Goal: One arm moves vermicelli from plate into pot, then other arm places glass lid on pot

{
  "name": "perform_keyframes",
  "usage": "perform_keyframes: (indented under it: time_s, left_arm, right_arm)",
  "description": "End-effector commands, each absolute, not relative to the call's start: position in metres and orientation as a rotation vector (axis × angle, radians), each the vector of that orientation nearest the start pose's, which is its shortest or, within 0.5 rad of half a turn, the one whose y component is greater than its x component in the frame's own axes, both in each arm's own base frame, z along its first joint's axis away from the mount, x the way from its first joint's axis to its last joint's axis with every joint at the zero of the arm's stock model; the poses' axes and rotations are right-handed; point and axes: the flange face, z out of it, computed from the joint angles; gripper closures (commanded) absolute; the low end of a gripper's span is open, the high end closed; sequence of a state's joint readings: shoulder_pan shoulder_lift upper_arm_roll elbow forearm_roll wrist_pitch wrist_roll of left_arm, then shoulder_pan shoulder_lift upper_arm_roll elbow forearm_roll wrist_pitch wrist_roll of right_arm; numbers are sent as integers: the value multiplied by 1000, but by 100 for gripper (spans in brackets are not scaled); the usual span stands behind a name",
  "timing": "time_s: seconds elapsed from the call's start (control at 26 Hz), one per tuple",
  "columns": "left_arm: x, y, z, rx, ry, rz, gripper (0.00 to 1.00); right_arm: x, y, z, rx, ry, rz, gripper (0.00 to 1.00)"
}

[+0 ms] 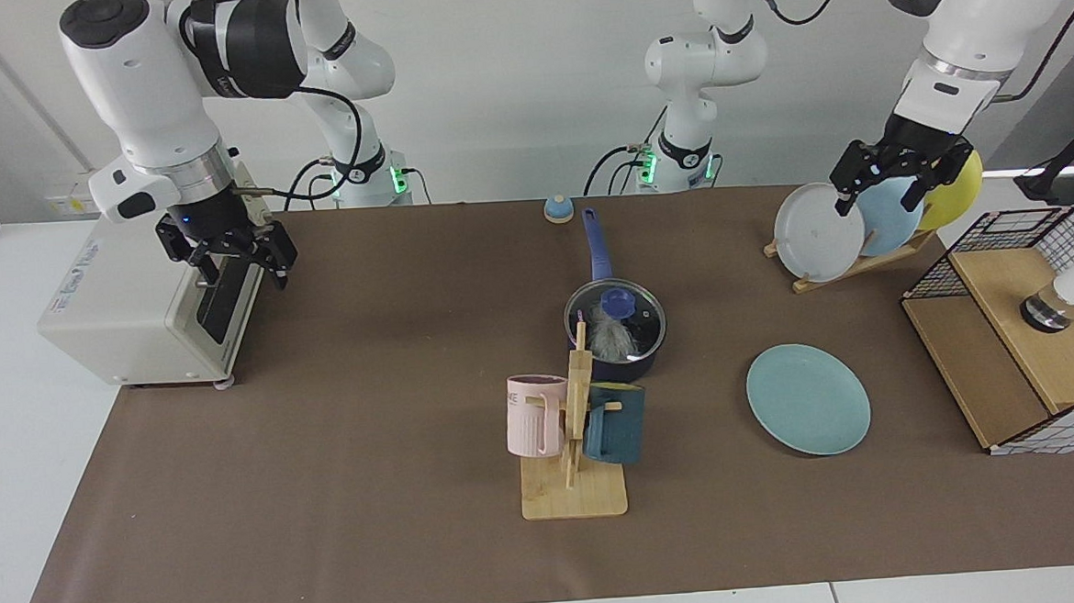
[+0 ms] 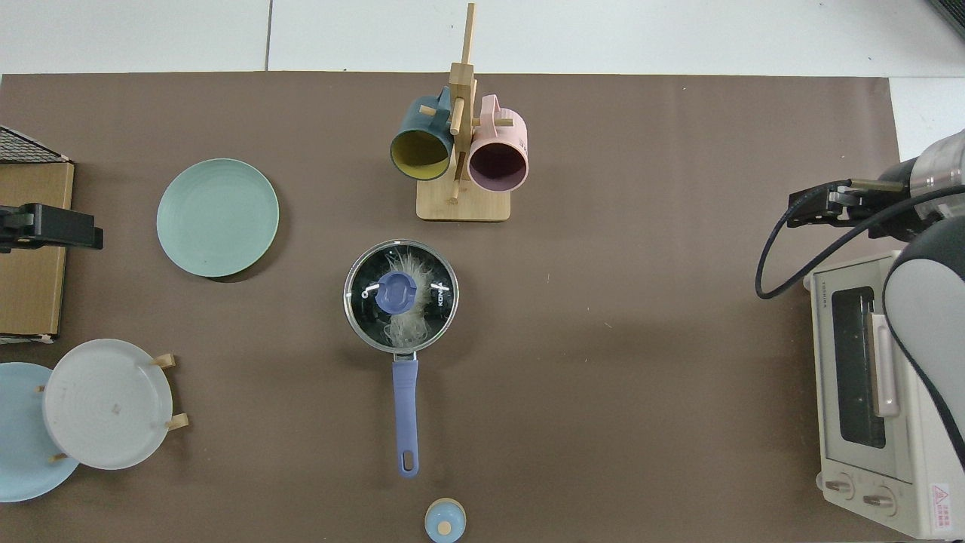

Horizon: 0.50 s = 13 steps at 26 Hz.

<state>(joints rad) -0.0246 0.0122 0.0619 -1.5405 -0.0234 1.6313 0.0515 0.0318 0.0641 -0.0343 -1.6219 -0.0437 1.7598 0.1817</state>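
The navy pot point(image 1: 628, 363) point(image 2: 360, 326) stands mid-table, its blue handle pointing toward the arms' bases. The glass lid point(image 1: 641, 325) point(image 2: 441, 302) with a blue knob sits on it. White vermicelli point(image 1: 607, 336) point(image 2: 405, 326) shows through the glass. The teal plate point(image 1: 809, 399) point(image 2: 217, 217) lies flat and bare beside the pot. My right gripper point(image 1: 227, 255) hangs open and holds nothing above the toaster oven, far from the pot. My left gripper point(image 1: 889, 186) is open, raised over the plate rack.
A wooden mug stand point(image 1: 573, 497) with a pink and a dark teal mug is just in front of the pot. The plate rack point(image 1: 852, 267) holds several plates. A toaster oven point(image 1: 133, 304), a wire-and-wood box point(image 1: 1009, 359) and a small blue bell point(image 1: 558, 208) stand at the edges.
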Motion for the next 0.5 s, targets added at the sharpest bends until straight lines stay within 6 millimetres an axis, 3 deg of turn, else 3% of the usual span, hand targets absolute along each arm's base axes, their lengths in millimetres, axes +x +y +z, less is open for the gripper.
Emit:
perform_keyframes:
  time_s: [0.0, 0.46]
  left_arm:
    - [562, 18, 638, -3138, 41, -128, 0]
    - [559, 14, 639, -3142, 46, -116, 0]
  right_arm:
    - [583, -9, 581, -3178, 221, -98, 1]
    - [583, -8, 583, -3179, 222, -86, 1]
